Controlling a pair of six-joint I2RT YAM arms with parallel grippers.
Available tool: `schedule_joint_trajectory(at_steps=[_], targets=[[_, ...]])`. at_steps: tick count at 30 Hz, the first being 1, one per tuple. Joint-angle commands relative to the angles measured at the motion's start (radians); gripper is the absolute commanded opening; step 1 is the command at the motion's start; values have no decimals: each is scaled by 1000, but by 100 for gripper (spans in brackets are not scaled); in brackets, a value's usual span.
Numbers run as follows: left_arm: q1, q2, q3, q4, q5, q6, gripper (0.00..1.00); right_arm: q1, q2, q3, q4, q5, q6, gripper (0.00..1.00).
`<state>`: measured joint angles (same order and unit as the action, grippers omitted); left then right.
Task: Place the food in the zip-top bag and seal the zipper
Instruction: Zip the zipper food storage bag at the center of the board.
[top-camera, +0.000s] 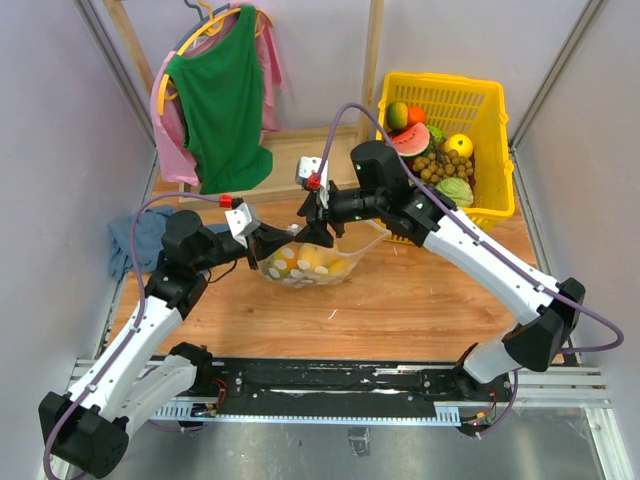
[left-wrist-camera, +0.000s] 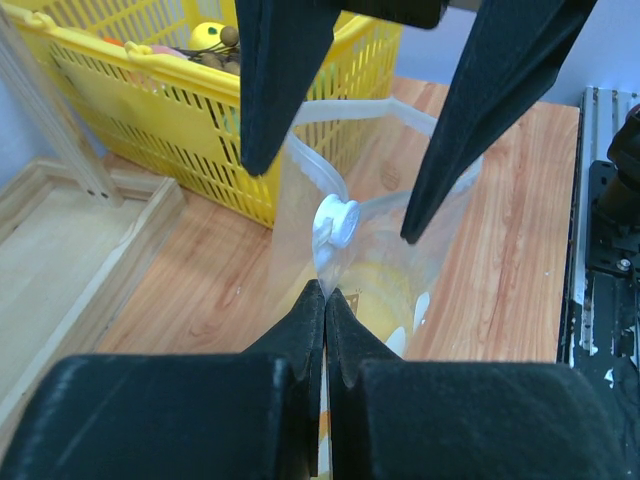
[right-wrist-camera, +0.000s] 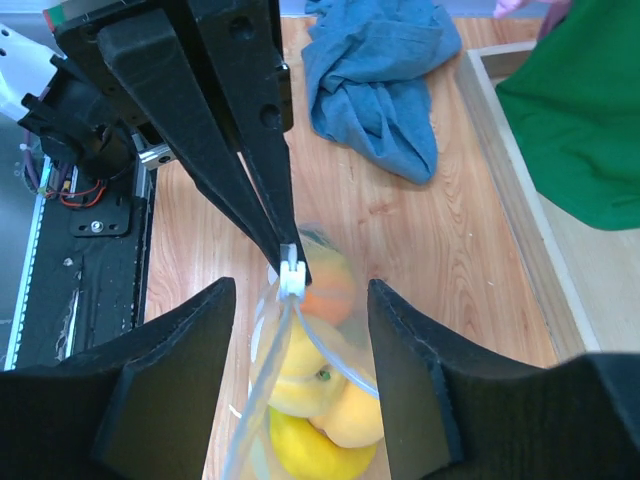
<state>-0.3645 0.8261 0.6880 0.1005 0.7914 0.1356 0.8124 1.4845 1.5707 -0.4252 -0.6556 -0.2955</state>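
The clear dotted zip-top bag (top-camera: 312, 264) lies mid-table with yellow and orange round fruits (right-wrist-camera: 322, 392) inside. My left gripper (top-camera: 282, 245) is shut on the bag's mouth edge, as the left wrist view (left-wrist-camera: 326, 293) shows. A white slider (right-wrist-camera: 290, 276) sits on the zipper (right-wrist-camera: 338, 362) just beyond the left fingertips; it also shows in the left wrist view (left-wrist-camera: 336, 222). The zipper's two strips part behind the slider, so the mouth is open there. My right gripper (right-wrist-camera: 300, 300) is open, its fingers on either side of the slider and bag mouth, touching neither.
A yellow basket (top-camera: 497, 118) at the back right holds more toy fruit, among them a mango (top-camera: 398, 115) and watermelon slice. A blue cloth (top-camera: 138, 236) lies at the left. A green shirt (top-camera: 222, 95) hangs on a rack at the back.
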Motion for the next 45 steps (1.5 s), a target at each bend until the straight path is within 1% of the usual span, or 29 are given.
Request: schedule_joint_trajectory(at_steps=[1, 4, 7, 12, 17, 19, 20, 21, 23, 24, 26, 28, 31, 33, 36, 38, 40, 45], targets=[[-9, -14, -11, 14, 18, 10, 0, 20, 21, 43, 10, -53, -19, 54], [-9, -12, -9, 15, 21, 10, 0, 21, 29, 44, 10, -39, -20, 48], [-9, -11, -10, 15, 26, 8, 0, 21, 38, 47, 8, -32, -19, 39], [-9, -6, -11, 17, 31, 10, 0, 21, 33, 38, 5, -21, -27, 22], [-8, -4, -12, 21, 32, 10, 0, 22, 34, 36, -2, -23, -28, 1], [-8, -2, -16, 30, 26, 4, 1, 23, 32, 37, -4, -30, -27, 1], [-8, 0, -16, 31, 26, 5, 4, 24, 30, 36, -4, -35, -29, 1], [-8, -1, -17, 32, 31, 5, 8, 26, 29, 36, -5, -35, -29, 1], [-8, 3, -20, 43, 41, -2, 22, 29, 27, 37, -14, -35, -36, 1], [-9, 5, -22, 49, 45, -8, 25, 31, 26, 36, -18, -37, -39, 1], [-9, 9, -23, 56, 55, -10, 30, 34, 26, 36, -23, -36, -42, 1], [-9, 11, -24, 63, 60, -11, 31, 37, 26, 36, -28, -40, -47, 1], [-8, 18, -24, 77, 66, -19, 30, 45, 29, 41, -39, -49, -55, 1], [-8, 22, -25, 91, 72, -32, 26, 54, 33, 46, -50, -53, -65, 1], [-9, 24, -28, 104, 89, -39, 15, 59, 40, 50, -70, -47, -78, 1], [-8, 25, -28, 107, 102, -41, 2, 60, 42, 51, -85, -34, -87, 1], [-9, 24, -28, 113, 110, -50, 0, 59, 41, 50, -100, -14, -101, 1], [-8, 20, -28, 118, 89, -78, 0, 60, 16, 23, -149, 133, -145, 1]])
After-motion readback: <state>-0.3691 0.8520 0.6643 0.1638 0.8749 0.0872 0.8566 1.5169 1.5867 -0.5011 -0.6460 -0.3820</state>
